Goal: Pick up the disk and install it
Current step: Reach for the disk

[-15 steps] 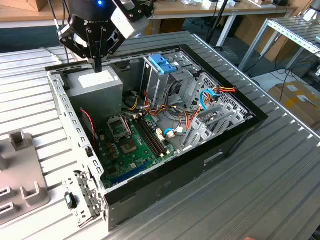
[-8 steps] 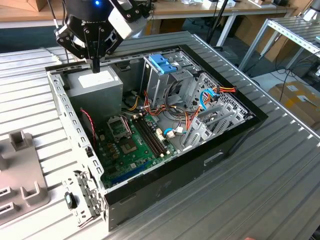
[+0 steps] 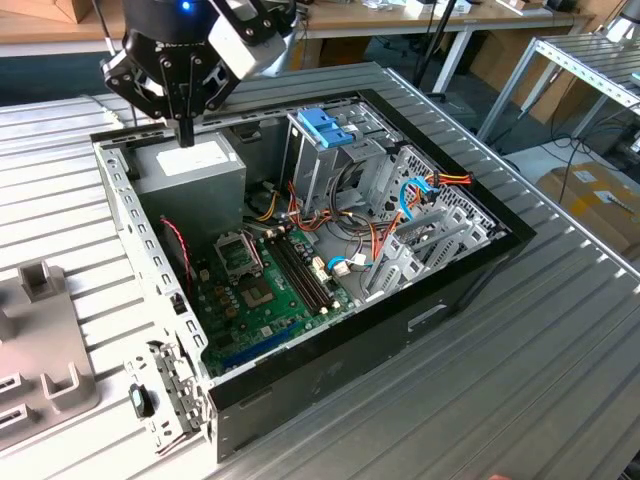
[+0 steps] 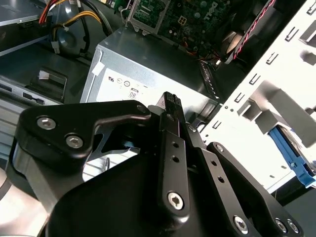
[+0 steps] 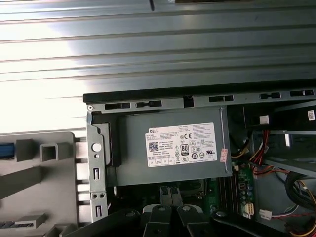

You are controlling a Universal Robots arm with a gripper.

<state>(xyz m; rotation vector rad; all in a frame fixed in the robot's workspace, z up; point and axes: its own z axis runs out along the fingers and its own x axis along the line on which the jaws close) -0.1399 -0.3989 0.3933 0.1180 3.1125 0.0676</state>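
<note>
Hovers just above the power supply in a corner of the open case, with fingers pressed together and clamped on nothing. Reads differently in the two wrist views: closed tips just past the supply's edge in the first, over its labelled face in the second.

Places the disk, most likely, outside the case: a light-blue strip past the perforated case wall, matched in the first wrist view by a blue edge in the grey fixture on the worktop. Shows too little of it to settle a long axis or to confirm the grey body.

Lies off to the side of the fingers and apparently lower, with the case wall standing between as the one thing to clear.

Sets the drive cage and its blue latch on the opposite side of the fingers, beyond the supply, with the motherboard and loose cables close around it.
</note>
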